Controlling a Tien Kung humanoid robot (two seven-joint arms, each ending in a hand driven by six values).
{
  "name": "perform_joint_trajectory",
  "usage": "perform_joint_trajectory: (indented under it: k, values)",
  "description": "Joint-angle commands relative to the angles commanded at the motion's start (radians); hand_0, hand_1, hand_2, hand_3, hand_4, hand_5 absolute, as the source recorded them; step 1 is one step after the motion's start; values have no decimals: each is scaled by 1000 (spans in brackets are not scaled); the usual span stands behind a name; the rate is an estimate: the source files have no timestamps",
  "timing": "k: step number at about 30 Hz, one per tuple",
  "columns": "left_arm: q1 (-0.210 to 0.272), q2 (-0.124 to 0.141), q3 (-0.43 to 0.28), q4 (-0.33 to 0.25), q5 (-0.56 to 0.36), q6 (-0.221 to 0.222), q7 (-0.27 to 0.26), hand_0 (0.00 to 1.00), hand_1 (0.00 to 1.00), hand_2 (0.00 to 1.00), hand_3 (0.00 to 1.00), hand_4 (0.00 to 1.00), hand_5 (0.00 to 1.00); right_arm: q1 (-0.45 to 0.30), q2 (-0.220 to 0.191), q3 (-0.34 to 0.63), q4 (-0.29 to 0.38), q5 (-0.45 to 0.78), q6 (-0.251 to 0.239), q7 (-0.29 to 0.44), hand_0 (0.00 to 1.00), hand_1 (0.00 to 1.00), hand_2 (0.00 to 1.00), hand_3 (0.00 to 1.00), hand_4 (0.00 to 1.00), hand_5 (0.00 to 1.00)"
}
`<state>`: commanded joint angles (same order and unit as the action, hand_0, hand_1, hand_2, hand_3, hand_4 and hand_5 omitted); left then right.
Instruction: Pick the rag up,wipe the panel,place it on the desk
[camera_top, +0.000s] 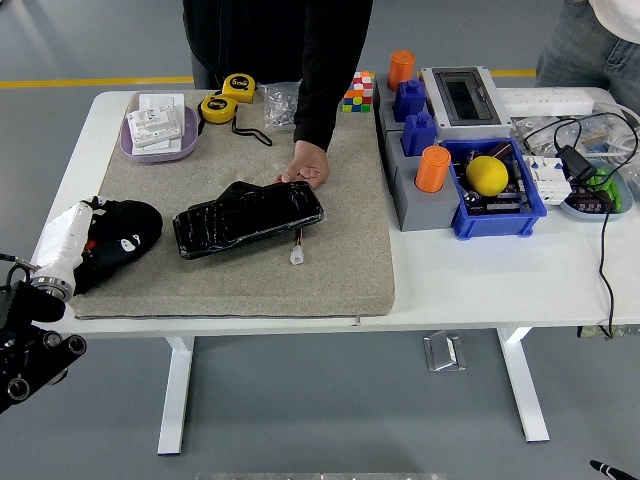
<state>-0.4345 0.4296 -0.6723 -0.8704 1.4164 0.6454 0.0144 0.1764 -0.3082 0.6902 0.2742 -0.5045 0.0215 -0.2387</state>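
The black rag (125, 232) lies bunched at the left end of the grey felt mat (330, 270). My left hand (78, 232), in its white shell, rests on the rag's left side with its fingers curled into the cloth. The panel (248, 216), a glossy black oblong, lies on the mat to the right of the rag, with a small white connector (297, 256) on a wire at its near edge. A person's hand (305, 167) in a black sleeve presses on the panel's far right corner. Only a thin black tip of my right arm (604, 468) shows at the bottom right corner.
A purple tray (160, 150) of white parts, two yellow tape measures (218, 106) and a colour cube (357, 92) stand at the back. To the right are a grey box with orange cylinders (433, 168), a blue bin holding a yellow ball (487, 175), and cables (603, 240).
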Motion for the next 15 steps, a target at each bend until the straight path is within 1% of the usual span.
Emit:
perform_joint_trajectory:
  k: [6, 10, 15]
  values:
    - [-6, -3, 15, 45, -23, 0, -1, 559, 689, 779, 688, 843, 375, -3, 0, 0, 0, -8, 2, -2, 759, 572, 701, 595, 996, 540]
    - [-7, -3, 17, 59, -33, 0, -3, 559, 689, 779, 688, 843, 375, -5, 0, -7, 1, -11, 5, -3, 759, 572, 701, 595, 996, 540]
    - [-12, -5, 23, 61, -38, 0, -5, 547, 682, 777, 691, 840, 366, -11, 1, -1, 2, -14, 6, -3, 759, 571, 700, 595, 995, 540]
